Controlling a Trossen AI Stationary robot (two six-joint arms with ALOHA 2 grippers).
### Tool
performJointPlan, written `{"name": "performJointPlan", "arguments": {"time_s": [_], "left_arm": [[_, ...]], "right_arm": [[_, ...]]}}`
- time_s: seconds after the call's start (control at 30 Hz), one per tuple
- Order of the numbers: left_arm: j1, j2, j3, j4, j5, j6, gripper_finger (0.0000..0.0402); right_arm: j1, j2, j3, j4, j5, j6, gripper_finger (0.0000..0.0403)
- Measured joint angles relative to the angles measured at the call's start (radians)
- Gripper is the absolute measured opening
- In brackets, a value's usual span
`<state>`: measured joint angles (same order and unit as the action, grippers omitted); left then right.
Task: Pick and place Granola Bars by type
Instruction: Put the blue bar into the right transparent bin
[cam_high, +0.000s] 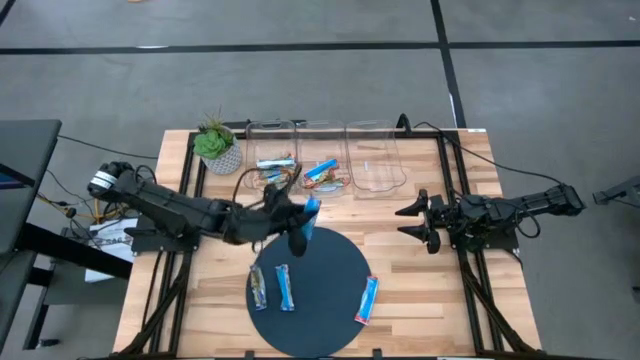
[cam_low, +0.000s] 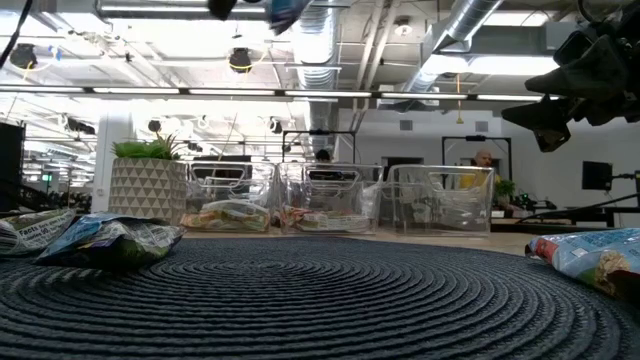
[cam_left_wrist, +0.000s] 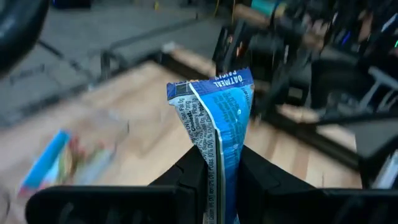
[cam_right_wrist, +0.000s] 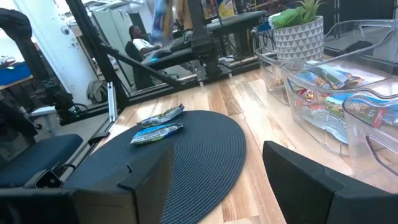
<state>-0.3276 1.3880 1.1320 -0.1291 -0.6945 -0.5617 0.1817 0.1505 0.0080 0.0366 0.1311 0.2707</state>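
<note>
1. I have the left gripper (cam_high: 301, 232) clamped on a bright blue bar (cam_left_wrist: 217, 118), raised above the far edge of the round dark mat (cam_high: 330, 320), between the mat and the row of bins. The wrapper is pinched near one end so the rest stands up free of the fingers; I judge that leaves it ready to drop into a bin.
2. The right gripper (cam_high: 420, 222) waits over the right side of the table with its jaws spread wide and nothing between them, clear of the left arm's path.
3. Three clear bins (cam_high: 322, 150) stand side by side along the far edge, beside a potted plant (cam_high: 217, 146). I take it there is one bin per bar type.
4. The left bin (cam_high: 268, 172) holds multicoloured bars and the middle bin (cam_high: 322, 176) holds blue-and-orange wrappers; I cannot count either pile exactly. The right bin (cam_high: 372, 160) looks empty.
5. On the mat I count three bars: two close together on its left part (cam_high: 272, 288) and one blue bar (cam_high: 366, 300) apart at its right edge.
6. With the one in the gripper, that makes four bars not yet binned.
</note>
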Motion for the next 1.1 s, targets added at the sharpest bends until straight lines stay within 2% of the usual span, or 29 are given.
{"name": "performJointPlan", "arguments": {"time_s": [0.3,0.5,0.8,0.87,1.1], "left_arm": [[0.110,0.000,0.000,0.216,0.027,0.150,0.0052],[0.152,0.000,0.000,0.240,0.083,0.153,0.0052],[0.177,0.000,0.000,0.253,0.087,0.151,0.0052],[0.181,-0.001,0.000,0.253,0.087,0.151,0.0052],[0.197,0.000,0.000,0.252,0.087,0.147,0.0052]], "right_arm": [[0.000,0.000,0.000,0.000,0.000,0.000,0.0244],[0.000,0.000,0.000,0.000,0.000,0.000,0.0244],[0.000,0.000,0.000,0.022,0.000,0.002,0.0244],[0.000,0.000,0.000,0.059,0.000,0.044,0.0244],[-0.002,0.000,0.000,0.275,0.017,0.359,0.0244]]}}
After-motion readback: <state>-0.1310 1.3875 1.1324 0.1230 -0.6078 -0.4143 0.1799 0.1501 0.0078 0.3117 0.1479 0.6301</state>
